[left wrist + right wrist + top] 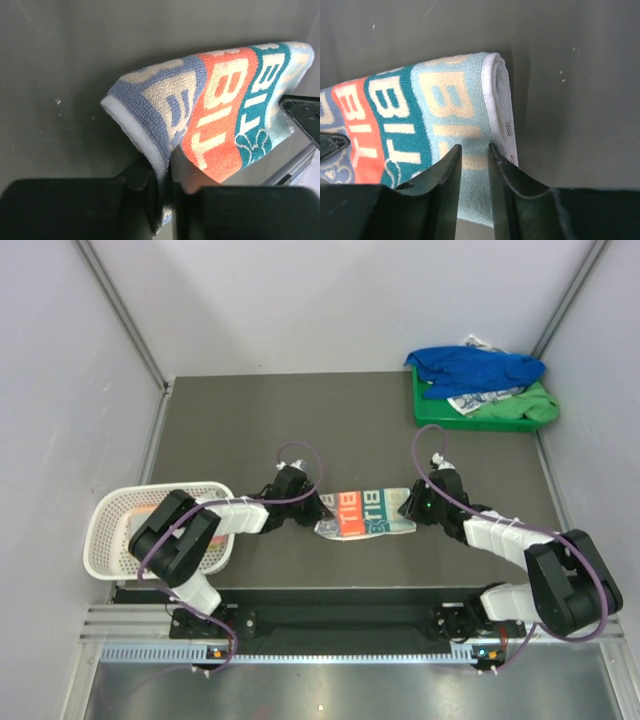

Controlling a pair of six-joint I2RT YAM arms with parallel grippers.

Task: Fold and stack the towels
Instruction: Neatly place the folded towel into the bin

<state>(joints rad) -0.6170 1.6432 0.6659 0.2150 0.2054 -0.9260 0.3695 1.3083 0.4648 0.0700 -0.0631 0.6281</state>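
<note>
A towel striped grey, orange and teal with big letters (362, 512) stretches between my two grippers near the table's front middle. My left gripper (322, 512) is shut on its grey left end. In the left wrist view that towel (220, 100) rises from the pinched jaws (172, 170), folded over and lifted off the dark table. My right gripper (408, 508) is opening at the pale teal right end. In the right wrist view the towel (420, 110) runs between the narrow-set fingers (474, 155), its white hem beside the right finger. More towels lie in a tray at the back right.
A green tray (425, 415) at the back right holds a crumpled royal blue towel (475, 368) over a white printed one (480, 400). A white mesh basket (110, 530) stands at the left front, beside the left arm. Grey walls close in both sides.
</note>
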